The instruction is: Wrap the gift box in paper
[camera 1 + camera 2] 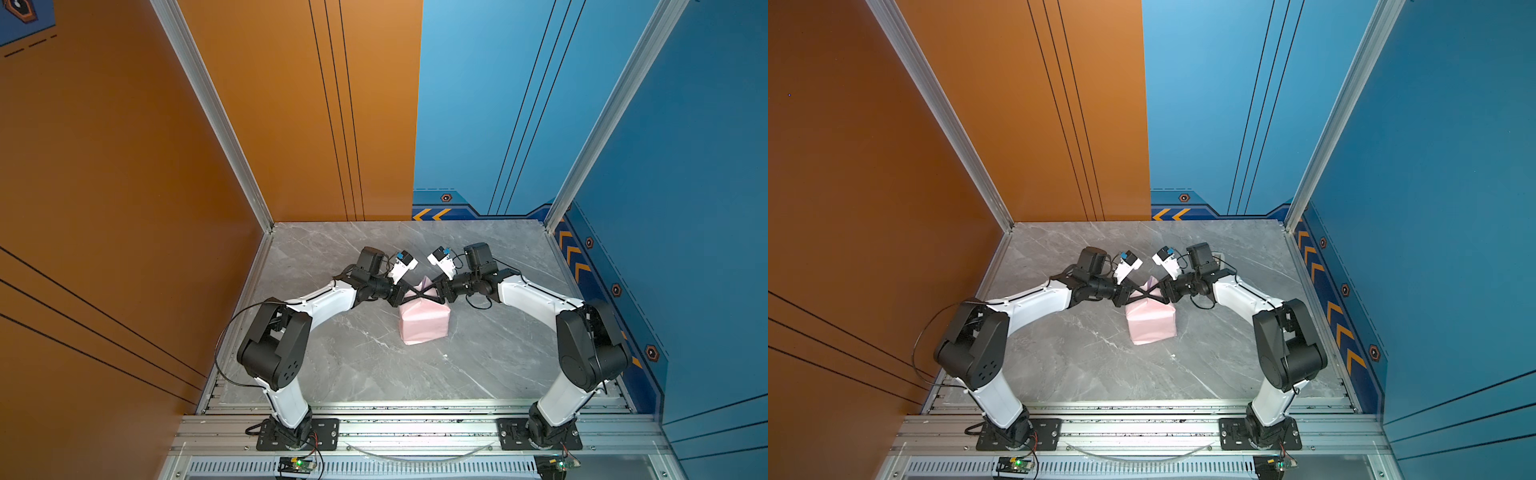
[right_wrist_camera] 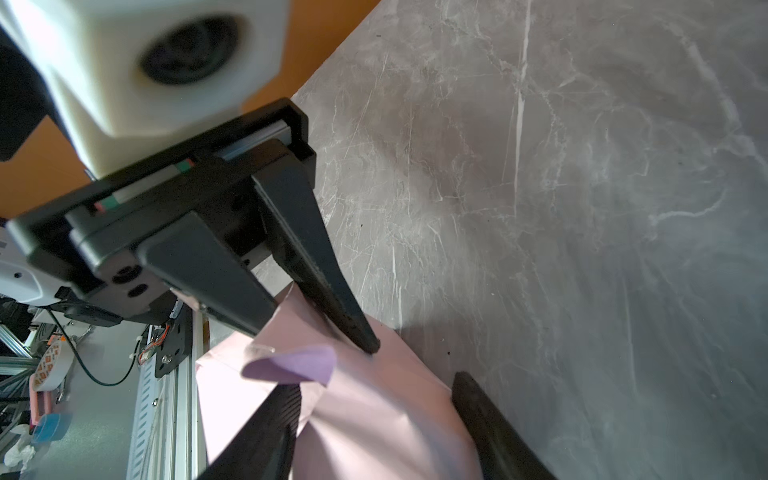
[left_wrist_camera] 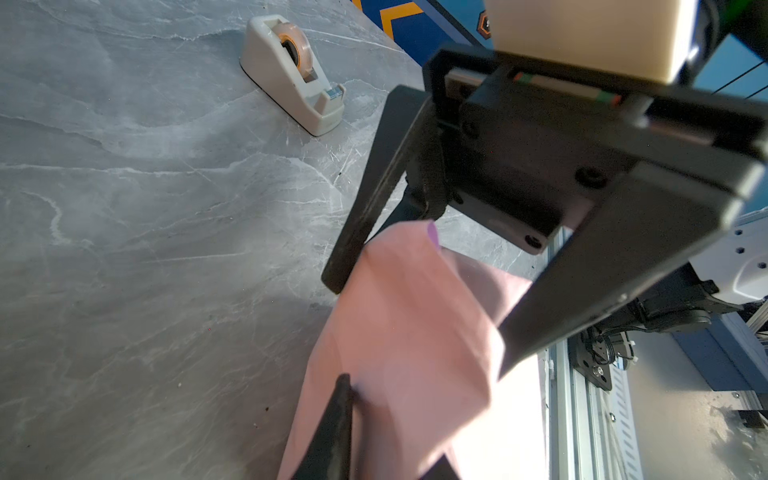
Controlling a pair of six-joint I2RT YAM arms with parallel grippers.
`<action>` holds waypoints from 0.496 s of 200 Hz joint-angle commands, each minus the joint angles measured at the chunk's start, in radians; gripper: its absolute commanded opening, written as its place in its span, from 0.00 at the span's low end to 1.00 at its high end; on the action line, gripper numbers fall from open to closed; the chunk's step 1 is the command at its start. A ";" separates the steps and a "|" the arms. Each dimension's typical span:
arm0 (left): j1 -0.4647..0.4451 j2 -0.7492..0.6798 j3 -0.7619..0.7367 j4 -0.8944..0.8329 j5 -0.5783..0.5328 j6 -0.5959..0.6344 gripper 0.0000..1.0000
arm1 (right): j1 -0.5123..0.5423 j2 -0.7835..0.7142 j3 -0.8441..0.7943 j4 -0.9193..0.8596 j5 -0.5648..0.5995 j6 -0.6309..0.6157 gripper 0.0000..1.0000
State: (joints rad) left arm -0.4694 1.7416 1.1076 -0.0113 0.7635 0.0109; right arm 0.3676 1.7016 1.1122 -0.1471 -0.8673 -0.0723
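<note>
I am straddling the paper (image 1: 424, 326) flap to fold it shut: right fingers (image 3: 365, 216) apart, left fingers (image 2: 316, 257), clamp unclear.

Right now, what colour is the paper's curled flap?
The curled flap is lilac-purple; clearest in right wrist view.

The paper (image 1: 424, 326), pale pink side out, forms a boxy bundle at the centre of the table (image 1: 357, 365). A flap (image 2: 291, 365) showing lilac stands at its far edge. The gift box is hidden.
</note>
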 commanded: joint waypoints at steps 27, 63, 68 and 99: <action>0.021 -0.020 -0.064 -0.017 -0.032 -0.025 0.31 | -0.037 -0.135 -0.084 -0.017 -0.008 0.071 0.65; 0.027 -0.035 -0.102 0.015 -0.027 -0.049 0.34 | -0.034 -0.180 -0.145 -0.013 0.071 0.122 0.64; 0.026 -0.036 -0.105 0.019 -0.026 -0.052 0.34 | -0.033 -0.182 -0.150 -0.021 0.087 0.120 0.64; 0.030 -0.043 -0.113 0.024 -0.024 -0.063 0.37 | -0.008 -0.167 -0.162 -0.080 0.222 0.108 0.63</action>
State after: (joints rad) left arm -0.4503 1.7077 1.0309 0.0601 0.7605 -0.0395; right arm 0.3401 1.5333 0.9756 -0.1520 -0.7704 0.0250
